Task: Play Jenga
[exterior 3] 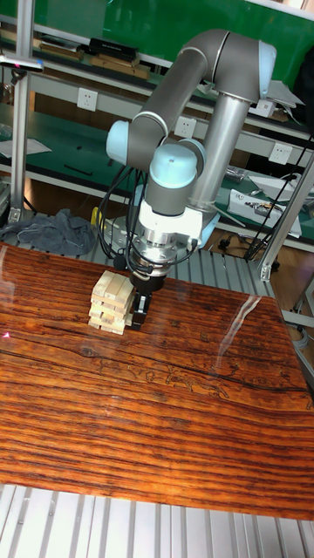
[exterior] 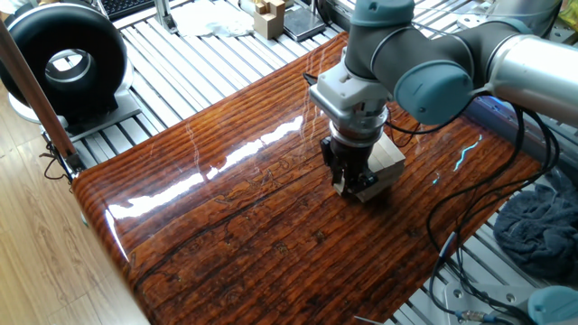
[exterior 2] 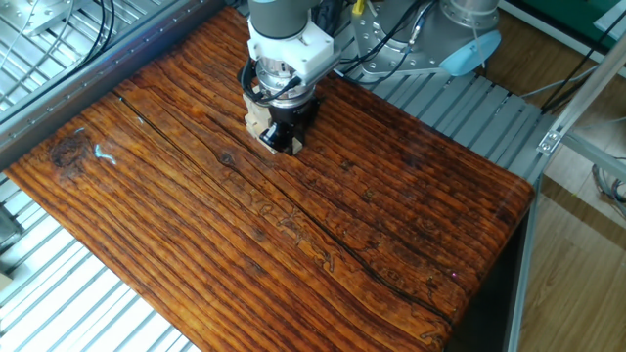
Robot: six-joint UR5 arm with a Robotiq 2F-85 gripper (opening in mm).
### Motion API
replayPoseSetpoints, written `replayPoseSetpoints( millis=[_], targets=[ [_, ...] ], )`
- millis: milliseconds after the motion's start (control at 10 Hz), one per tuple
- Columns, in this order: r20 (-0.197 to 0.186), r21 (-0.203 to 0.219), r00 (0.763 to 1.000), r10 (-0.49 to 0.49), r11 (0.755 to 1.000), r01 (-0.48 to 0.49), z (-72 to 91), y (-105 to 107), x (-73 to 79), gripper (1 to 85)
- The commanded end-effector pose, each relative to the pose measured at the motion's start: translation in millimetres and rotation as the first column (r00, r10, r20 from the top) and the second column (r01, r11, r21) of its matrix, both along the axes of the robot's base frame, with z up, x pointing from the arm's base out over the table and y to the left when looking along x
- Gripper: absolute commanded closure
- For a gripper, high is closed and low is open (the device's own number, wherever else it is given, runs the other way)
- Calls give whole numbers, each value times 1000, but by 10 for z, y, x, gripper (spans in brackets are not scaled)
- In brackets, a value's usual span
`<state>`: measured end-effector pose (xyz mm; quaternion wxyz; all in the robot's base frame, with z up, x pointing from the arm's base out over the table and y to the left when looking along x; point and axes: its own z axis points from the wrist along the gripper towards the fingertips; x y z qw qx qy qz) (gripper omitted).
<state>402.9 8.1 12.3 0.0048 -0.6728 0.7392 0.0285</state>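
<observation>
Black two-finger gripper [exterior 3: 139,307] hangs straight down off the grey-and-blue UR5 arm [exterior 3: 187,131], tips low, right against one side of the small tower of pale plain wooden blocks [exterior 3: 110,303]. Fingers look fairly close together at a lower layer; whether they're nipped on a block end or just alongside it, can't tell, as the wrist hides the contact in one fixed view [exterior: 354,176] and the other fixed view [exterior 2: 283,134] is too small to read.

Tower [exterior: 386,161] sits on the glossy red-brown wood-grain worktop [exterior 3: 174,418], toward the arm-base edge, well apart from the far corners. Crosswise layers of three; several layers visible in tall view, slightly uneven at the edges.

Handling (judgement): blocks light, stiff, smooth-sided w/ little friction betw. layers, so the stack is tippy & any sideways shove shifts the whole thing. Worktop is slick too, so tower may slide rather than release a block. Best hold: short end face of a single block, middle or loosest of a lower layer, fingers on its two long sides, pull straight along its length, slow. Avoid touching layers above/below. Risk: topple.
</observation>
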Motion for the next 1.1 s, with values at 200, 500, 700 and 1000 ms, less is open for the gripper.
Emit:
replayPoseSetpoints(
  millis=[200, 500, 700, 1000],
  targets=[
    [1, 20, 1000, -21, 1000, 21, 9, 47, 14, 527],
    [1, 19, 1000, -23, 1000, 23, 2, 52, 18, 527],
    [1, 19, 1000, -23, 1000, 23, -5, 65, 23, 527],
    [-1, 19, 1000, -29, 999, 29, -10, 79, 23, 527]
  ],
)
